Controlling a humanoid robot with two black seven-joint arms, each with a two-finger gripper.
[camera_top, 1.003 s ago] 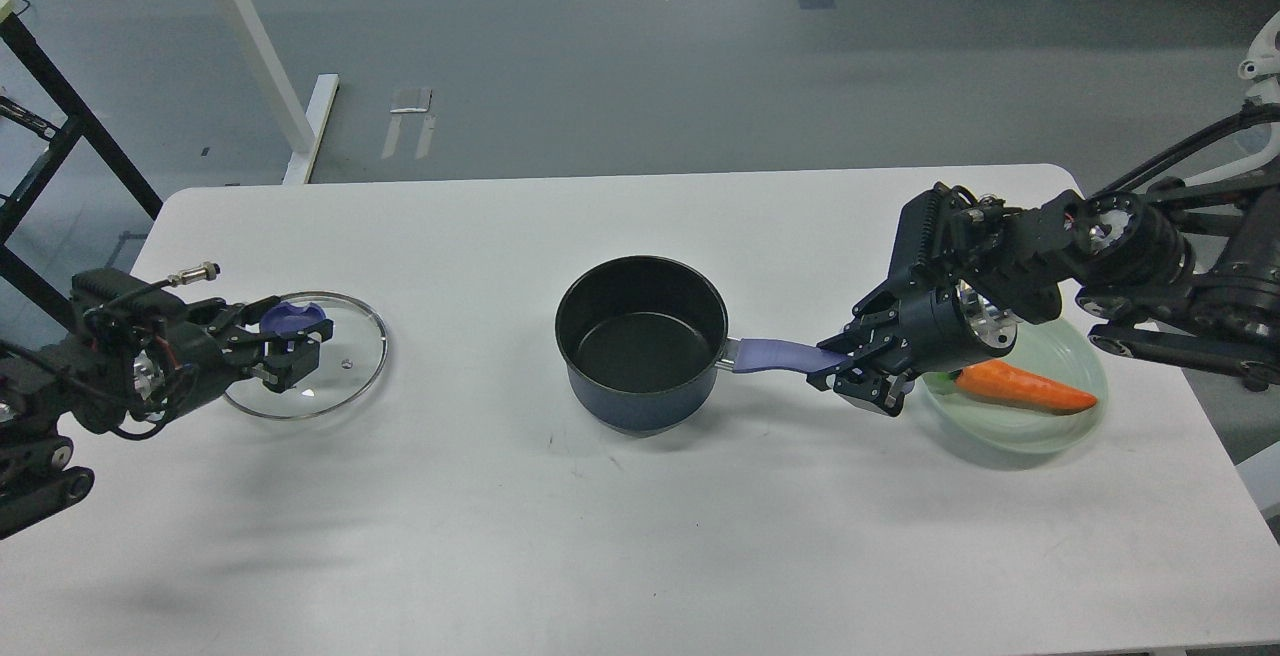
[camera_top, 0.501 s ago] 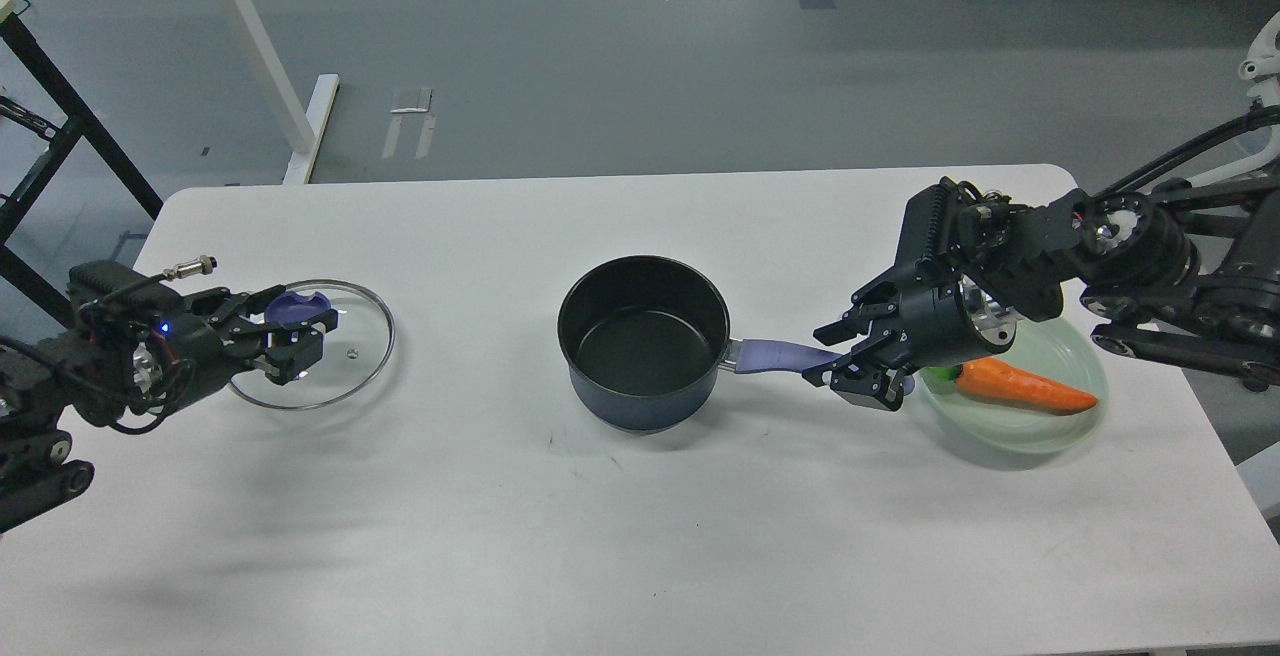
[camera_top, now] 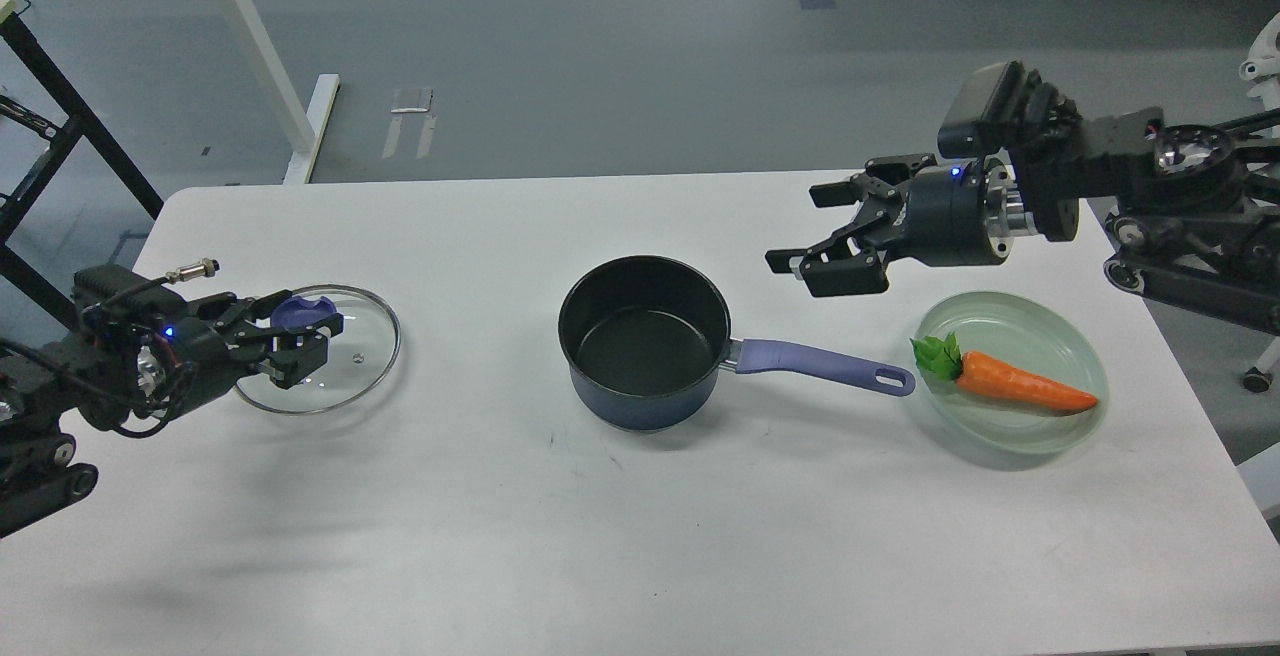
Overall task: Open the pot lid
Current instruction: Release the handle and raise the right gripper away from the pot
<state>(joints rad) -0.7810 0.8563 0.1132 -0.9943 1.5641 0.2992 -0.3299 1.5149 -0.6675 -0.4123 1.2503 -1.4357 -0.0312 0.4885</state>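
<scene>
The dark blue pot (camera_top: 645, 341) stands uncovered at the table's middle, its purple handle (camera_top: 825, 366) pointing right. The glass lid (camera_top: 345, 366) with a blue knob (camera_top: 305, 311) lies flat on the table at the left. My left gripper (camera_top: 295, 338) is over the lid's near-left part, its fingers spread on either side of the knob and not closed on it. My right gripper (camera_top: 830, 251) is open and empty, raised above the table behind the handle and clear of it.
A pale green plate (camera_top: 1060, 431) with an orange carrot (camera_top: 1020, 386) sits at the right, just past the handle's end. The table's (camera_top: 600, 536) far edge runs behind the pot. A white desk leg and black frame stand on the floor at the far left.
My right gripper let go of the pot handle, then rose and moved toward the table's far edge. The left gripper and the lid shifted only slightly.
</scene>
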